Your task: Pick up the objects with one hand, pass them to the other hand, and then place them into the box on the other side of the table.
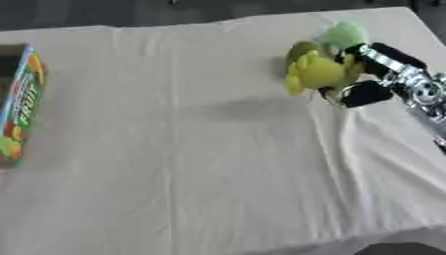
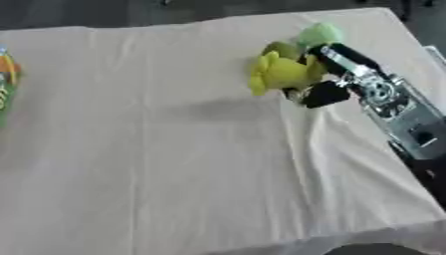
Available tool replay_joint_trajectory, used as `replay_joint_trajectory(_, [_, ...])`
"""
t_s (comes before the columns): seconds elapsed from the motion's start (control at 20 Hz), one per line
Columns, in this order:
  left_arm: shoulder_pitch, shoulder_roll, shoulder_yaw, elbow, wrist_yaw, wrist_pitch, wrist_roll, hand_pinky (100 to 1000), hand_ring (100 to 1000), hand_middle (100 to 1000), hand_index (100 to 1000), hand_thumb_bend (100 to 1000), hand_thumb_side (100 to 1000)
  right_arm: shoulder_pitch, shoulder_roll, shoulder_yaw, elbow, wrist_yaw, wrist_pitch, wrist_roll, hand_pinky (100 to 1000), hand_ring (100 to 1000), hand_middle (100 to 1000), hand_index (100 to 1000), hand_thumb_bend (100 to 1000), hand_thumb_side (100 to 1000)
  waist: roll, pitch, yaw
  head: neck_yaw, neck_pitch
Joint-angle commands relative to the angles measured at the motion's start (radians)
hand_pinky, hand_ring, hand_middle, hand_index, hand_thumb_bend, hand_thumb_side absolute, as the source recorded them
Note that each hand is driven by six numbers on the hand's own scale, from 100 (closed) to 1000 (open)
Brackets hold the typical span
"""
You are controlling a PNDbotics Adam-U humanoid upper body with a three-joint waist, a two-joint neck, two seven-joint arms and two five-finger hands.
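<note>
Presently the right hand [image 1: 362, 74] enters from the three o'clock edge of the view, its silver and black forearm running up from about four o'clock, and its black fingers [image 1: 364, 93] are curled round a yellow-green plush toy [image 1: 315, 71]. The toy sits at roughly one o'clock on the table [image 1: 191, 164], its yellow body bulging out of the hand toward the table's middle; whether its underside touches the cloth or hangs just clear of it cannot be told. A paler green soft piece [image 2: 319, 34] shows just above the toy at the same clock position, close against the hand; whether it is part of the toy or a separate item cannot be made out. A soft grey shadow lies on the cloth just beside the toy, toward the centre. The table is covered by a cream cloth [image 1: 218, 209] with creases running out from the hand toward five o'clock. At nine o'clock, against the left border, stands a box [image 1: 19, 104] with a printed orange, green and white side; only part of it is in view, and it lies well apart from the toy. The left hand appears in neither view.
</note>
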State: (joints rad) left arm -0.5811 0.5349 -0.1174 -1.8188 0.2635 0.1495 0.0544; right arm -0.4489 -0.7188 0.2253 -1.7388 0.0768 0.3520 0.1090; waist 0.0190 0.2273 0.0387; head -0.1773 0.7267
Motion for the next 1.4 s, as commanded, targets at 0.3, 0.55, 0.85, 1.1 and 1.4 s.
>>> replay_joint_trajectory(0.3, [-0.197, 0.119, -0.138, -0.091, 0.02, 0.092, -0.181, 646, 892, 766, 798, 566, 537, -0.036, 0.072, 0.027, -0.012, 0.001, -0.019, -0.044, 758, 551, 408, 458, 248, 100, 0.007, -0.028, 0.007, -0.003, -0.005])
replay_joint_trajectory(0.55, [-0.288, 0.083, -0.19, -0.119, 0.012, 0.12, -0.226, 647, 890, 765, 796, 562, 529, -0.056, 0.127, 0.047, -0.004, 0.008, -0.031, -0.052, 756, 547, 407, 457, 241, 100, 0.008, -0.031, 0.01, 0.0, -0.006])
replay_joint_trajectory(0.85, [-0.365, 0.016, -0.242, -0.141, 0.045, 0.143, -0.262, 648, 891, 766, 796, 560, 527, -0.079, 0.18, 0.064, 0.009, 0.015, -0.043, -0.05, 756, 545, 406, 457, 236, 100, 0.008, -0.033, 0.011, 0.004, -0.005])
replay_joint_trajectory(1.1, [-0.417, -0.018, -0.274, -0.154, 0.051, 0.165, -0.298, 650, 891, 766, 795, 562, 517, -0.102, 0.22, 0.082, 0.032, 0.041, -0.052, -0.044, 756, 545, 407, 457, 236, 100, 0.009, -0.037, 0.014, 0.006, 0.0])
replay_joint_trajectory(1.4, [-0.46, -0.055, -0.303, -0.157, 0.056, 0.191, -0.333, 651, 893, 766, 796, 564, 489, -0.133, 0.259, 0.105, 0.047, 0.062, -0.068, -0.04, 756, 538, 405, 456, 229, 100, 0.008, -0.041, 0.015, 0.009, 0.002])
